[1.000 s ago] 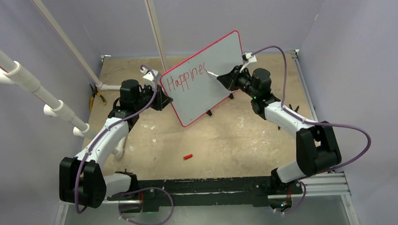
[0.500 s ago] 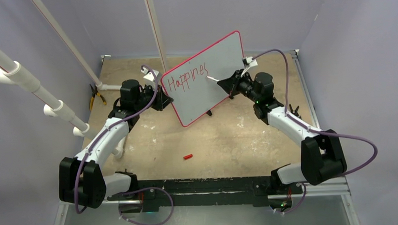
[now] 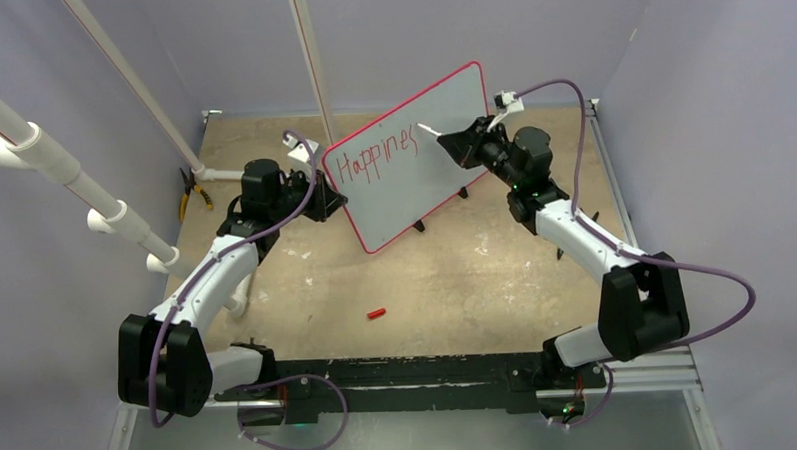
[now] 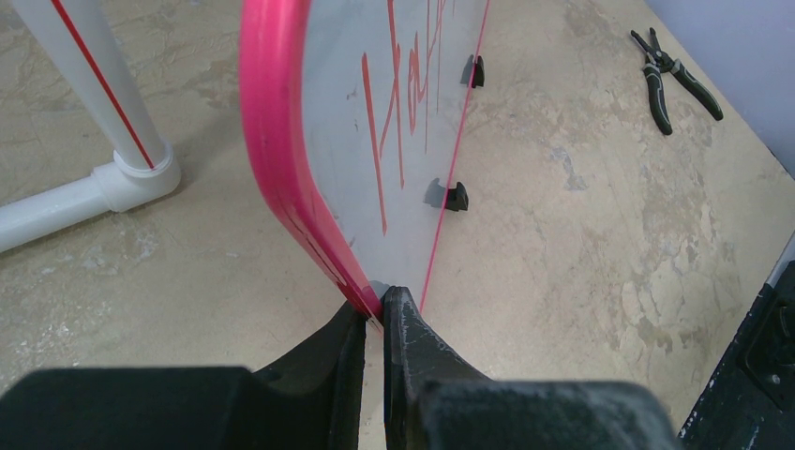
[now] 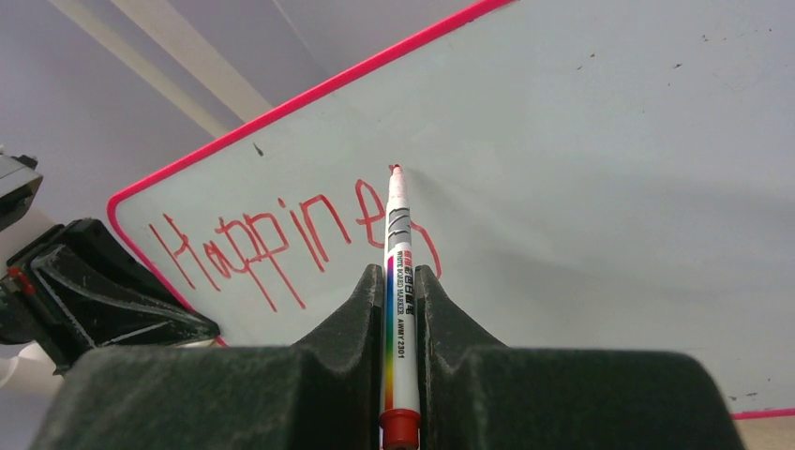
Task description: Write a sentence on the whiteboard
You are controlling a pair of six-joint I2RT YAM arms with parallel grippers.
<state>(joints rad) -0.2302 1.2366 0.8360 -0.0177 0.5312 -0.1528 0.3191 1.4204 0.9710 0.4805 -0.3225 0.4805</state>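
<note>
The whiteboard (image 3: 423, 174), red-rimmed, stands tilted on the table on small black feet (image 4: 457, 196). Its sentence (image 3: 375, 153) reads "Happines" in slanted red marker, also seen in the right wrist view (image 5: 281, 239). My left gripper (image 3: 332, 199) is shut on the board's lower left rim (image 4: 375, 305). My right gripper (image 3: 452, 143) is shut on a white marker (image 5: 398, 225) with a red end. The marker's tip points at the whiteboard (image 5: 609, 187) just above and right of the last letter. I cannot tell whether the tip touches.
White pipes (image 3: 73, 176) slant across the left side, one foot (image 4: 103, 178) standing close to the board. Pliers (image 3: 191, 195) lie at the table's left edge. A small red cap (image 3: 377, 313) lies near the middle front.
My right gripper has carried the marker up and slightly right, from the last letter to a spot above its end. The left arm and the board have stayed still.
</note>
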